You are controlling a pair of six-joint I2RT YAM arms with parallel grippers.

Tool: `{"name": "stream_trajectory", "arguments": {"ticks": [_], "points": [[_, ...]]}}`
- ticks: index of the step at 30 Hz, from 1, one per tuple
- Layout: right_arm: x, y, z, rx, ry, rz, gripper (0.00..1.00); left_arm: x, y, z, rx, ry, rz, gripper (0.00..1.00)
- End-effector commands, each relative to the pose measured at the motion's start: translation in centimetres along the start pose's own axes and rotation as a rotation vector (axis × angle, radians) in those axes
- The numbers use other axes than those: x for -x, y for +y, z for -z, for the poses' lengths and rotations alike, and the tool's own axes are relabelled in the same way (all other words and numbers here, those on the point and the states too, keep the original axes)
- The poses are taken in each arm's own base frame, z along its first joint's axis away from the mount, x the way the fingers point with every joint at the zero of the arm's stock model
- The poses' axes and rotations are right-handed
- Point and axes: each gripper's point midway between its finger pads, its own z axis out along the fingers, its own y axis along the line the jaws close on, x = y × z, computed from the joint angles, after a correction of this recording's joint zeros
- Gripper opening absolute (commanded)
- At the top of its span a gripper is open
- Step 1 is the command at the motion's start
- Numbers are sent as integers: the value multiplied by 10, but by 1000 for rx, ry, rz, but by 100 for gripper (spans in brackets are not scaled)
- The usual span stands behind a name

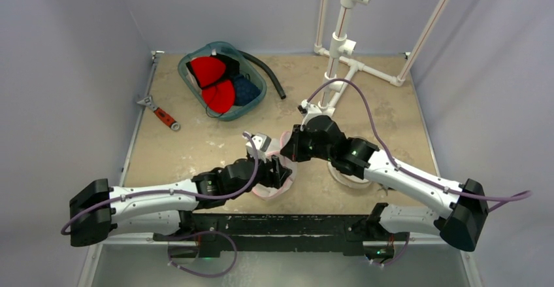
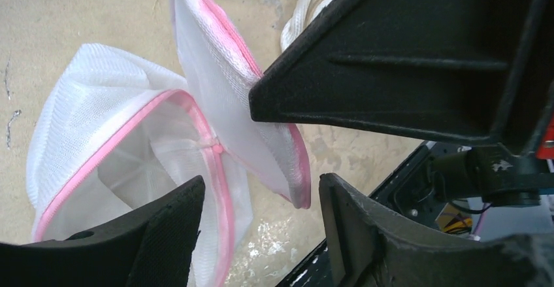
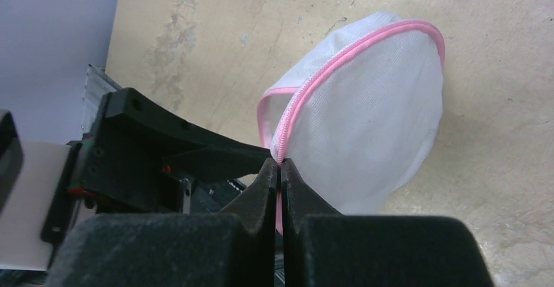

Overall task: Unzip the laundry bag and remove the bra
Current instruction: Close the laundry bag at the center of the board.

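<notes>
Crowded near the front middle of the counter (image 1: 196,146): left gripper (image 1: 282,171) and right gripper (image 1: 288,144) close together over the laundry bag (image 1: 271,192), with little room between. Open for passing on the bare stretch left of the bag. Right of the bag, hemmed in by the right arm (image 1: 405,179). Blocked at the back left by the basket (image 1: 185,78), the black hose (image 1: 269,72) beside it and the red-handled wrench (image 1: 161,114); at the back right by the white pipe frame (image 1: 340,51).

White mesh laundry bag (image 2: 98,104) edged by a pink zipper (image 3: 340,58), crumpled, one flap raised, mouth gaping; well apart from the teal basket (image 1: 187,78), toward the table's near edge.
</notes>
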Motion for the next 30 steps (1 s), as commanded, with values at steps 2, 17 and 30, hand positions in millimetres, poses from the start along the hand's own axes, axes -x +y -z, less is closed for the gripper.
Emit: {"name": "stream_trajectory", "arguments": {"ticks": [2, 17, 30], "points": [[19, 25, 6, 77, -38, -34, 0, 21, -15, -6, -7, -73, 18, 54], [36, 9, 29, 18, -134, -22, 70, 15, 0, 16, 0, -76, 84, 0], [4, -33, 19, 41, -167, -65, 66, -28, 48, 57, 15, -79, 406, 0]]}}
